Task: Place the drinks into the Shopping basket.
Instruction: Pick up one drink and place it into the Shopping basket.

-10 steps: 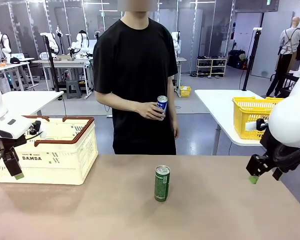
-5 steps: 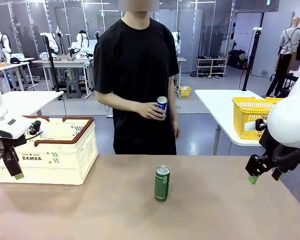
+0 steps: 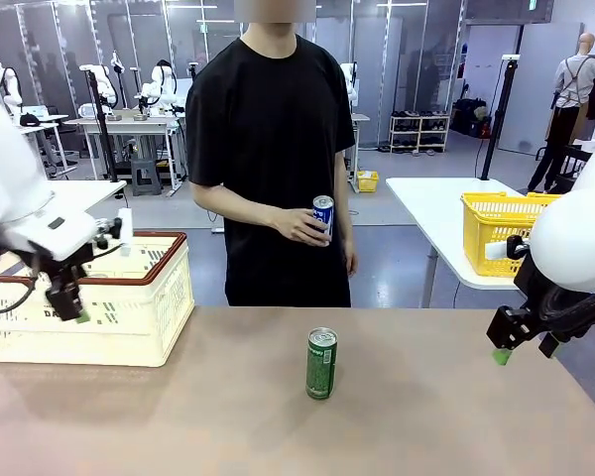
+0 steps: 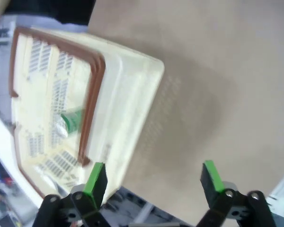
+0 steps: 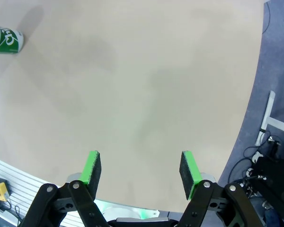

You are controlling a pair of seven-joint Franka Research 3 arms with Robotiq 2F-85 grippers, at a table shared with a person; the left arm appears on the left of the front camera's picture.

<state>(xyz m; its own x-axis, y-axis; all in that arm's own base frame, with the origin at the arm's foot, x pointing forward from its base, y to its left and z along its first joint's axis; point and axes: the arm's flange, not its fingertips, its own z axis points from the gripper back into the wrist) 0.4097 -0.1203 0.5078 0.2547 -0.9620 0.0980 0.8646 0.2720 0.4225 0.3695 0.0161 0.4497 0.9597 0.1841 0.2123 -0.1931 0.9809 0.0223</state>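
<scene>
So, got the standing green can (image 3: pixel 321 364) upright mid-worktop (image 3: pixel 178 426), long axis vertical, off to the left of the right fingers (image 3: pixel 502 356), spread partway with nothing between them near the worktop's right edge, and probably the closer pair. Seeing the left fingers (image 3: pixel 81 314) wide apart and empty too, hanging by the Shopping basket (image 3: pixel 139 317), with a second green can (image 4: pixel 70 121) already sitting inside. Looks like plenty of bare worktop all round the standing green can for a side-on grab, with the blue can (image 3: pixel 322 214) off in the person's hand (image 3: pixel 299 224) past the far edge.

White lettering on the green can (image 3: pixel 321 364) is illegible.
</scene>
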